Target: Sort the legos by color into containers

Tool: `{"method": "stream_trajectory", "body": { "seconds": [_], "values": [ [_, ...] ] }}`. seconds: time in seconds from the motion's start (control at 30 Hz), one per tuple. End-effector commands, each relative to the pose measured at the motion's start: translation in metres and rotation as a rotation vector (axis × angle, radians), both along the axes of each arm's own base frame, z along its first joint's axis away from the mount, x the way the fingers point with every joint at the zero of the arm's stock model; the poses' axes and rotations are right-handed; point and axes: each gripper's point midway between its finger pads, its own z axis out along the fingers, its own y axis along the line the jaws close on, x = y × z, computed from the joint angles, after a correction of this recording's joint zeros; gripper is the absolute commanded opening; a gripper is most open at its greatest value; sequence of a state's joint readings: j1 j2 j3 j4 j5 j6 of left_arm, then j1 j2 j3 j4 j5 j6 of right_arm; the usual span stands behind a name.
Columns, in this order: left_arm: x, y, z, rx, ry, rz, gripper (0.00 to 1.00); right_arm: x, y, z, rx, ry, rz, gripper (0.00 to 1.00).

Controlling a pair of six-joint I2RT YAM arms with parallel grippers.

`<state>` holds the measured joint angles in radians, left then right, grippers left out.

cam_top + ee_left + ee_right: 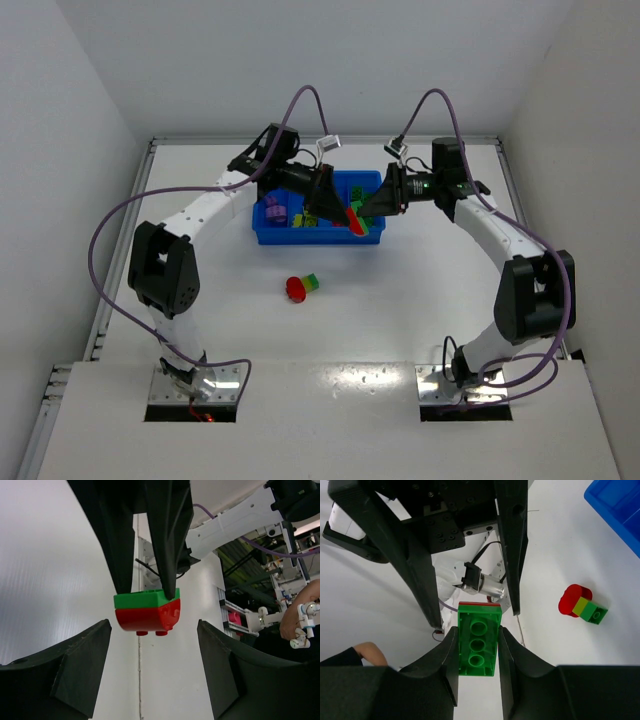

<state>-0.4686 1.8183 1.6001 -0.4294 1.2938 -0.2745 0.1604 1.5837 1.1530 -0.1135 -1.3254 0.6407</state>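
With the right fingers [442, 670] clamped on the green-and-red brick stack [147, 611] above the blue tray [268, 236] and the left fingers [65, 670] open to either side of it, an off-centre pull could snap it loose to fall among the wrong colour.

We see a smooth white worktop [400, 300] closed in by plain white panel walls [320, 60] on three sides; the light is even, with soft glare in front.

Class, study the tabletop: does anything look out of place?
Yes. One joined stack of red, yellow-green and green legos lies on the white table, outside the blue tray, on its near side, unsorted.
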Motion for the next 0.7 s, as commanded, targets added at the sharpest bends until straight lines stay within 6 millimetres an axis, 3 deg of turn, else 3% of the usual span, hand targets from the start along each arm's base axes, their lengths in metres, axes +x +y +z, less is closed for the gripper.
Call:
{"method": "stream_trajectory", "body": {
  "seconds": [0.0,0.07,0.2,0.33,0.43,0.53,0.67],
  "values": [
    [-0.002,-0.006,0.014,-0.047,-0.03,-0.047,0.74,0.008,0.004,0.02,0.029,-0.092,0.032,0.0],
    [-0.001,-0.007,0.014,-0.051,-0.038,-0.047,0.72,0.009,0.008,0.021,0.032,-0.093,0.041,0.0],
    [-0.004,-0.01,0.012,-0.049,-0.018,-0.063,0.57,0.013,0.008,0.023,0.036,-0.093,0.039,0.0],
    [-0.004,-0.01,0.009,-0.048,-0.017,-0.063,0.24,0.014,0.012,0.024,0.038,-0.102,0.048,0.0],
    [-0.007,-0.008,0.006,-0.043,-0.006,-0.062,0.06,0.022,0.006,0.027,0.036,-0.115,0.019,0.0],
    [-0.009,-0.002,-0.005,-0.023,0.021,-0.044,0.0,0.032,-0.006,0.027,0.031,-0.126,-0.026,0.0],
    [-0.017,0.01,-0.014,-0.006,0.04,-0.018,0.0,0.054,-0.035,0.027,0.022,-0.129,-0.123,0.0]
  ]
}}
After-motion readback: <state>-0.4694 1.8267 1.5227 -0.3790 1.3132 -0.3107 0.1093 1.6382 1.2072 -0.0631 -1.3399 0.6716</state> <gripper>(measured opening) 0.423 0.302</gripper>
